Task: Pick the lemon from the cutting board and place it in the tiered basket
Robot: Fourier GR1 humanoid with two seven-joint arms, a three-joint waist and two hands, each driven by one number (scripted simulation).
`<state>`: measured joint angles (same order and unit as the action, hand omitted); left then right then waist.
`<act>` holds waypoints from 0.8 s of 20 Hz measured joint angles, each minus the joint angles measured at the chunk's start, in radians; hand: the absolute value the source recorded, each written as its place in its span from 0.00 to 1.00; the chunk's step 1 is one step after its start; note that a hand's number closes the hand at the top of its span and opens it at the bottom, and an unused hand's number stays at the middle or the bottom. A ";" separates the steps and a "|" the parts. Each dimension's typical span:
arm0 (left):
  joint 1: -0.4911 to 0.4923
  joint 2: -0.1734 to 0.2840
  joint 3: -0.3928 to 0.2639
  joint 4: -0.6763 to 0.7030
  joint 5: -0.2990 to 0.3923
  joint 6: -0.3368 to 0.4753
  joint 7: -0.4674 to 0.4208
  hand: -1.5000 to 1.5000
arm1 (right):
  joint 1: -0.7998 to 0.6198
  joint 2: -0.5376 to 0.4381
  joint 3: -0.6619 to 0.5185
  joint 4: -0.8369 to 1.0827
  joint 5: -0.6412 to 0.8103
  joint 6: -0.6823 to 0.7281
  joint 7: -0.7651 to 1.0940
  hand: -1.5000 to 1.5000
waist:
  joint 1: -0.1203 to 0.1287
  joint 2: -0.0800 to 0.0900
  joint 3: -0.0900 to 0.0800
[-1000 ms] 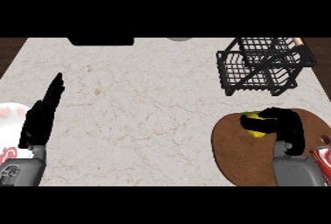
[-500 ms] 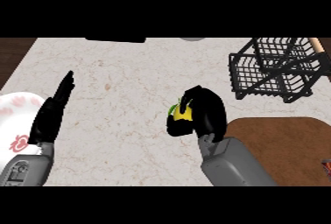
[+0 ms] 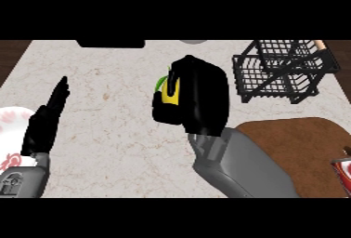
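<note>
Right hand [image 3: 197, 95]: fingers curled round the lemon [image 3: 167, 92], held above the counter [image 3: 109, 69]; only a yellow-green sliver shows.
Lemon long axis: cannot tell, mostly hidden.
Key relation: tiered basket [image 3: 284, 69] lies to the right and slightly far of the right hand, apart from it.
Cutting board [image 3: 302, 139]: near right, lemon off it.
Left hand [image 3: 47, 118]: fingers straight, resting at left.
Nearer hand: right.
Writing: none legible.

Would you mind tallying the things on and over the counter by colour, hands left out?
Yellow: 1, the lemon
Black: 2, the tiered basket and an object at the far edge
Brown: 1, the cutting board
White with red: 2, the plate and an item at the right edge
Pale grey: 1, a round item at the far edge
Total: 7
</note>
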<state>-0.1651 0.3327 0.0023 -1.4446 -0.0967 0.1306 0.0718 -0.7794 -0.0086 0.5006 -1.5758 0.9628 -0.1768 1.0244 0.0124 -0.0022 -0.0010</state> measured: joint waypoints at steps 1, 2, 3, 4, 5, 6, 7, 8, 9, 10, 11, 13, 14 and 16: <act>0.002 0.004 0.004 -0.001 0.000 -0.004 0.001 0.50 | -0.027 -0.001 -0.017 -0.004 0.017 0.016 0.005 1.00 | -0.002 0.000 0.000; -0.003 0.001 0.002 -0.007 -0.005 -0.002 0.011 0.50 | -0.043 -0.012 -0.032 -0.009 0.031 0.033 0.005 1.00 | -0.005 -0.001 0.000; -0.004 0.000 0.003 0.003 -0.006 -0.003 0.006 0.50 | -0.072 -0.030 -0.055 -0.005 0.035 0.060 0.001 1.00 | -0.007 0.000 0.000; 0.005 -0.003 0.003 0.000 -0.006 -0.004 0.002 0.50 | -0.091 -0.044 -0.073 -0.014 0.038 0.094 0.003 1.00 | -0.009 -0.001 0.000; 0.002 0.002 0.010 0.002 -0.002 -0.010 0.001 0.50 | -0.121 -0.048 -0.093 -0.007 0.041 0.124 0.006 1.00 | -0.009 -0.001 0.000; 0.002 0.000 0.013 0.004 -0.002 -0.011 -0.001 0.50 | -0.131 -0.062 -0.114 -0.008 0.036 0.148 -0.003 1.00 | -0.010 -0.001 0.000; 0.013 -0.005 0.011 -0.001 -0.006 -0.009 -0.008 0.50 | -0.144 -0.073 -0.142 -0.014 0.018 0.178 -0.012 1.00 | -0.010 -0.001 0.000; 0.017 -0.011 0.007 -0.013 -0.011 -0.005 0.000 0.50 | -0.156 -0.087 -0.172 -0.013 0.001 0.200 -0.019 1.00 | -0.009 -0.001 0.000; 0.012 -0.016 0.007 -0.008 -0.015 -0.003 0.001 0.50 | -0.169 -0.091 -0.198 -0.004 -0.016 0.214 -0.032 1.00 | -0.010 0.000 0.001; 0.010 -0.022 0.004 -0.011 -0.020 0.000 0.005 0.50 | -0.184 -0.090 -0.223 0.000 -0.031 0.227 -0.036 1.00 | -0.009 0.000 0.001; 0.008 -0.017 0.012 -0.004 -0.018 -0.007 0.000 0.50 | -0.188 -0.101 -0.253 0.005 -0.049 0.234 -0.053 1.00 | -0.009 0.001 0.000; 0.016 -0.021 0.012 -0.019 -0.025 -0.006 0.010 0.50 | -0.187 -0.120 -0.290 0.042 -0.068 0.233 -0.104 1.00 | -0.007 0.001 0.001; 0.016 -0.021 0.012 -0.018 -0.027 -0.009 0.008 0.50 | -0.197 -0.133 -0.301 0.064 -0.071 0.244 -0.127 1.00 | -0.007 0.002 0.001; 0.014 -0.025 0.015 -0.013 -0.031 -0.012 0.000 0.50 | -0.207 -0.154 -0.326 0.103 -0.077 0.255 -0.169 1.00 | -0.007 0.002 0.001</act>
<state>-0.1511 0.3074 0.0173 -1.4575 -0.1278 0.1187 0.0722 -0.9868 -0.1622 0.1750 -1.4730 0.8861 0.0782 0.8554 0.0057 0.0002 -0.0004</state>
